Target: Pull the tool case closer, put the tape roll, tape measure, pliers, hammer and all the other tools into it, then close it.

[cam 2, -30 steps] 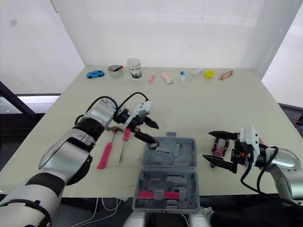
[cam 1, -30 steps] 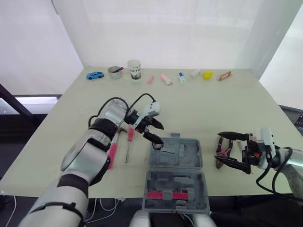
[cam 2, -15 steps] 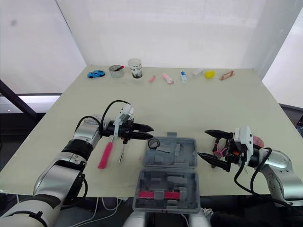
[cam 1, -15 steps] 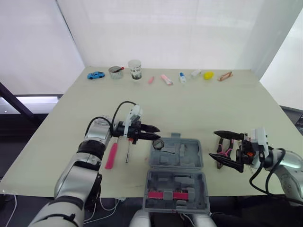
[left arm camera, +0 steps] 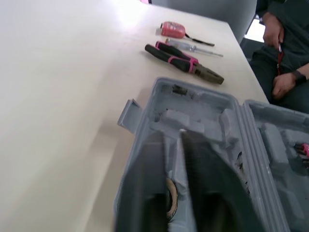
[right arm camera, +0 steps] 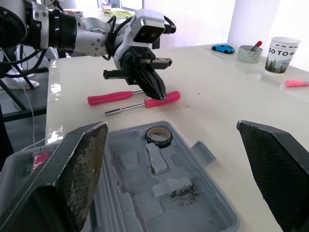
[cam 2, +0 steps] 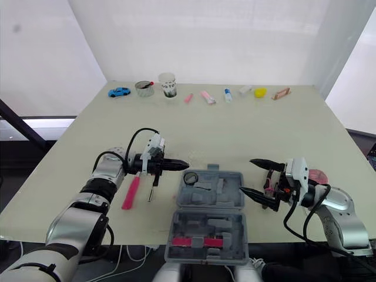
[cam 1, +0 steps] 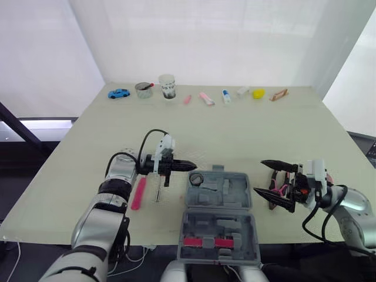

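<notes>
The grey tool case [cam 1: 218, 202] lies open at the table's near edge. A tape roll [cam 1: 195, 178] sits in the far-left corner of its far half, also visible in the right wrist view [right arm camera: 159, 137]. My left gripper [cam 1: 192, 166] is shut and empty, level with the table, its tip just left of that corner. The pink-handled hammer [cam 1: 138, 192] and a screwdriver [cam 1: 160, 185] lie under my left forearm. My right gripper [cam 1: 261, 176] is open right of the case. The pliers [left arm camera: 186, 58] lie behind it, with the pink tape measure [left arm camera: 173, 30] farther right.
A row of small things lines the far edge: a blue toy car [cam 1: 118, 93], a metal bowl [cam 1: 143, 89], a paper cup [cam 1: 167, 86] and several small items. A second screwdriver [left arm camera: 193, 46] lies by the pliers. A person [left arm camera: 282, 43] sits beyond the table's right side.
My left gripper drew back left from the case's corner and shut its fingers, leaving the tape roll in the case. My right gripper edged left toward the case.
</notes>
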Robot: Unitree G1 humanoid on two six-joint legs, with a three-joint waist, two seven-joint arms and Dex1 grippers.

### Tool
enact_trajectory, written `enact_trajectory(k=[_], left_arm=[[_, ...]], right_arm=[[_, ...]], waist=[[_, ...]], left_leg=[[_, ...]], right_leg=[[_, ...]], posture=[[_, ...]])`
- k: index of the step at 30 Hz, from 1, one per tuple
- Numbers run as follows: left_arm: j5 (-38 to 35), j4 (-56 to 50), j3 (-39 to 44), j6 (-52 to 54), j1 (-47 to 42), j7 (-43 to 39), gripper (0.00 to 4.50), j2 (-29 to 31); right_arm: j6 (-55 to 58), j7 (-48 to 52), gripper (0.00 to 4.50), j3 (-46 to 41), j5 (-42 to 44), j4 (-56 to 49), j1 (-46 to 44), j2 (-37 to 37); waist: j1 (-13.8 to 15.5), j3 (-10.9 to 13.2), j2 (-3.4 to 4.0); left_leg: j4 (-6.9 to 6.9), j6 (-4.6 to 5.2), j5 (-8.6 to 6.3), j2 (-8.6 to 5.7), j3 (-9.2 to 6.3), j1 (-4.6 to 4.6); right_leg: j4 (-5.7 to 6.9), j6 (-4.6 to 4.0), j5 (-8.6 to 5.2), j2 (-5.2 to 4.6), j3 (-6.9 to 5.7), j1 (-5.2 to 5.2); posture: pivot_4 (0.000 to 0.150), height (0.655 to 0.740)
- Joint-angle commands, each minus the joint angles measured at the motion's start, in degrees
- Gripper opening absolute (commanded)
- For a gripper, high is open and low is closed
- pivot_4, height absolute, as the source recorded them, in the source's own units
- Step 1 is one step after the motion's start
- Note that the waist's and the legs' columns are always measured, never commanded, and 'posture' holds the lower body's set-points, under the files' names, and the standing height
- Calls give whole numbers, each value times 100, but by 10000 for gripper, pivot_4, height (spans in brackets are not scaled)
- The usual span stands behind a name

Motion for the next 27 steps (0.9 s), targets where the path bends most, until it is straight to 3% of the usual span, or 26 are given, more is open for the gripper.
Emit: enact_trajectory(k=[1, 13, 15, 18, 25, 27], left_arm=[[53, 56, 139, -178, -141, -79, 1638, -28], [352, 642, 208, -1025, -66, 94, 1638, -342], [355, 667, 245, -1161, -68, 173, 6843, -372], [389, 705, 271, -1287, -74, 152, 18607, -390], [497, 811, 287, -1328, -97, 27, 18607, -421], [504, 860, 305, -1352, -109, 40, 13623, -435]], right_arm=[[-172, -11, 45000, -37, 21, -1, 10, 32], [-317, -14, 45000, 32, -1, 136, -68, 62], [-339, -2, 45000, 25, 0, 167, -69, 59], [-359, -4, 45000, 26, -5, 169, -46, 58], [-391, -7, 45000, 21, -18, 186, -33, 60], [-399, -12, 45000, 18, -21, 188, -25, 65]], waist=[[-2, 0, 0], [-3, 0, 0], [0, 0, 0], [2, 0, 0], [0, 0, 0], [0, 0, 0]], left_leg=[[0, 0, 0, 0, 0, 0], [0, 0, 0, 1, 1, 1], [0, 0, 0, 1, 1, 2], [0, 0, 0, 1, 2, 1], [0, 0, 0, 1, 1, 1], [0, 0, 0, 1, 1, 1]], right_leg=[[1, 0, 0, 0, 0, 0], [1, -1, 0, -6, -18, 0], [0, -1, 0, -6, -18, 0], [0, -1, 0, -6, -18, 0], [0, -1, 0, -6, -18, 0], [0, -1, 0, -6, -18, 0]], posture=[[1500, 7400], [1500, 7400], [1500, 7400], [1500, 7400], [1500, 7400], [1500, 7400]])
